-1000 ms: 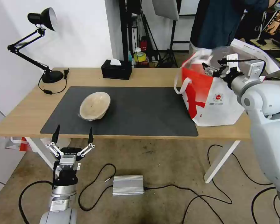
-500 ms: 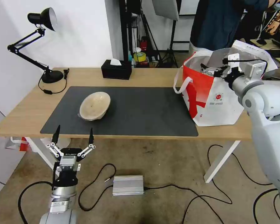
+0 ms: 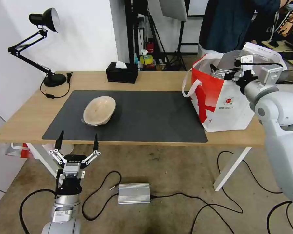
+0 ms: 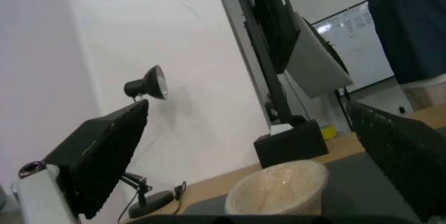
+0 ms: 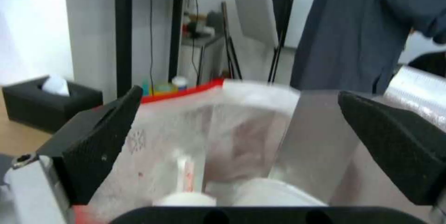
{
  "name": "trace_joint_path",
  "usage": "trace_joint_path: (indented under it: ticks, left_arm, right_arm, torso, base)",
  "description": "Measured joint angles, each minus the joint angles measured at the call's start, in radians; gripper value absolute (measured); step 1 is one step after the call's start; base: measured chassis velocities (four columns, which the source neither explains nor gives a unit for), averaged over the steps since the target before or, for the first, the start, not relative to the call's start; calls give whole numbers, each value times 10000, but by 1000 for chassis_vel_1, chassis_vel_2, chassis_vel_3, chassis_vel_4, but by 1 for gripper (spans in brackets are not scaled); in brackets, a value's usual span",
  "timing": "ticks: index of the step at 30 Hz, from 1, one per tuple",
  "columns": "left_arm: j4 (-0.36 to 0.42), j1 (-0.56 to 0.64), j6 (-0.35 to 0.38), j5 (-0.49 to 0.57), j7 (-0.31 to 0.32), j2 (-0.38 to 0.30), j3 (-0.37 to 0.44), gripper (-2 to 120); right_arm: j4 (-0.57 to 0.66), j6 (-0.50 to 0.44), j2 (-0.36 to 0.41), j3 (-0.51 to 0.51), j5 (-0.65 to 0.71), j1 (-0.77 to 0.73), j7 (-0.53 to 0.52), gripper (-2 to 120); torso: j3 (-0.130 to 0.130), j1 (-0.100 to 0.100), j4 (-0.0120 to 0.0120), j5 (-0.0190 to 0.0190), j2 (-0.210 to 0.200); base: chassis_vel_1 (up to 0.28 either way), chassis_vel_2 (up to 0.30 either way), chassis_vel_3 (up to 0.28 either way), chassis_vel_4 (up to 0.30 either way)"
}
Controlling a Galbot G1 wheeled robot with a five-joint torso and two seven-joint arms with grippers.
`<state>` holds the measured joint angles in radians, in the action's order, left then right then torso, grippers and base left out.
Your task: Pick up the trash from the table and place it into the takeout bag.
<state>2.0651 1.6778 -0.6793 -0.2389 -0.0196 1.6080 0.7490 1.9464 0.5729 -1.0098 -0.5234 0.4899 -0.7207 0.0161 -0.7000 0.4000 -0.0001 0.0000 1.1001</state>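
A shallow beige plastic bowl lies tilted on the left part of the dark mat, and the left wrist view shows this bowl straight ahead. My left gripper hangs open above the table's front edge, in front of the bowl and apart from it. The white-and-red takeout bag stands at the table's right end. Over its foil-lined mouth my right gripper is open and holds nothing. Down inside the bag, the right wrist view shows a white lid with a straw.
A black desk lamp stands at the back left corner and a black tissue box at the back middle. A silver box and cables lie on the floor under the table's front. The mat between bowl and bag is bare.
My right gripper has lifted slightly over the bag's mouth, and the bag's top has sprung open and stands straighter. The left arm and the bowl have not moved.
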Motion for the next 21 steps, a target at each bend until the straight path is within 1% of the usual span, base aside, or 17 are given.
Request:
trace_joint_path:
  ticks: [2, 3, 7, 8, 10, 12, 15, 16, 21]
  left_arm:
    - [0, -1, 0, -1, 0, 0, 0, 100]
    - [0, -1, 0, -1, 0, 0, 0, 100]
    - [0, -5, 0, -1, 0, 0, -8, 100]
    - [0, -5, 0, -1, 0, 0, -8, 100]
    - [0, -10, -1, -1, -1, 0, -10, 100]
    - [0, -11, -1, -1, -1, 0, -12, 100]
    - [1, -11, -2, -1, 0, 0, -13, 100]
    - [1, -11, -2, -1, 0, 0, -13, 100]
    - [45, 17, -2, 2, -1, 0, -7, 100]
  right_arm:
    - [196, -390, 2, 2, -14, -110, -49, 100]
    - [196, -390, 2, 2, -14, -110, -49, 100]
    - [481, -1254, 19, 3, -161, -486, -40, 100]
    - [481, -1254, 19, 3, -161, -486, -40, 100]
    - [719, -1652, -1, -2, -175, -766, -40, 100]
    - [776, -1759, -14, -3, -184, -840, -40, 100]
    - [1043, -2263, -76, 1, -256, -1278, -43, 100]
    - [1043, -2263, -76, 1, -256, -1278, -43, 100]
    - [1417, -3028, -281, 70, -577, -1947, -166, 100]
  torso:
    - [0, 0, 1, -1, 0]
    - [0, 0, 1, -1, 0]
    - [1, 0, 0, 0, 0]
    - [1, 0, 0, 0, 0]
    - [0, 0, 0, -1, 0]
    - [1, -1, 0, -1, 0]
    - [0, 0, 0, -2, 0]
    - [0, 0, 0, -2, 0]
    - [1, -1, 0, -1, 0]
  base:
    - [0, 0, 0, 0]
    - [0, 0, 0, 0]
    - [0, 0, 0, 0]
    - [0, 0, 0, 0]
    - [0, 0, 0, 0]
    - [0, 0, 0, 0]
    - [0, 0, 0, 0]
    - [0, 0, 0, 0]
    - [0, 0, 0, 0]
